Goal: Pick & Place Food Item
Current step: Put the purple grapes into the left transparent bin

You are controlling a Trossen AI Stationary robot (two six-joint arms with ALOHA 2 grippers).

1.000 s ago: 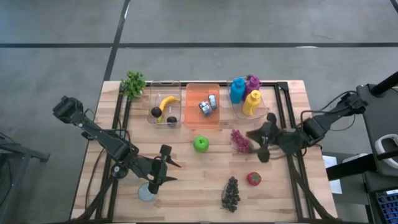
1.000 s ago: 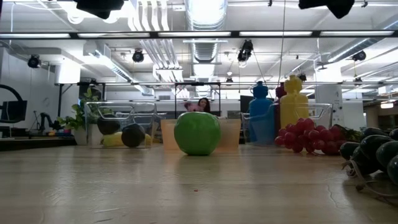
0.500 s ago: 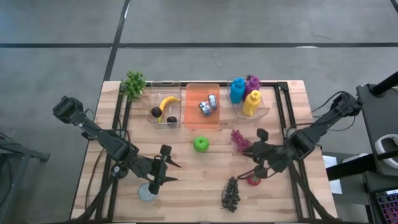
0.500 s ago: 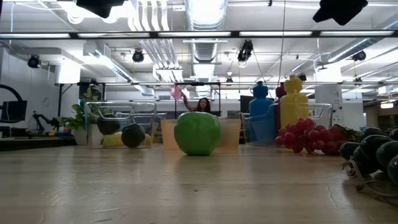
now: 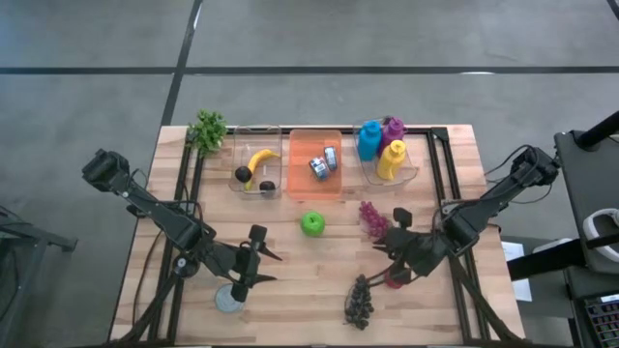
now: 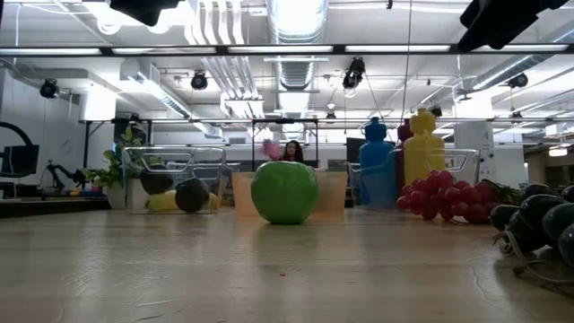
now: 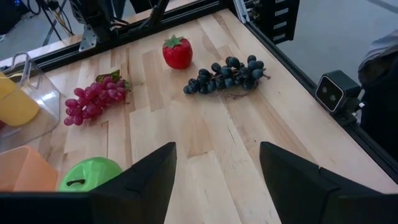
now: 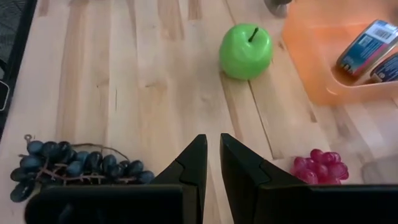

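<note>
A green apple (image 5: 311,223) (image 8: 245,51) stands mid-table. Red grapes (image 5: 372,218) (image 7: 93,102) lie to its right. A dark grape bunch (image 5: 359,300) (image 8: 68,167) lies near the near edge. Beside it a red strawberry (image 7: 177,51) stands upright, mostly hidden under the right arm in the high view. My right gripper (image 5: 385,246) (image 8: 213,149) hovers shut above the table between the red grapes and the strawberry, pointing toward the apple. My left gripper (image 5: 269,266) (image 7: 217,168) waits open near the near-left edge.
Along the far edge sit a clear bin with a banana (image 5: 256,164), an orange bin with cans (image 5: 316,164), and a clear bin with coloured bottles (image 5: 387,155). A small plant (image 5: 207,128) stands at the far left. A grey disc (image 5: 229,301) lies under the left arm.
My right gripper has moved from beside the red grapes toward the near edge and somewhat left, ending over the strawberry and turning toward the apple. The food items have stayed in place.
</note>
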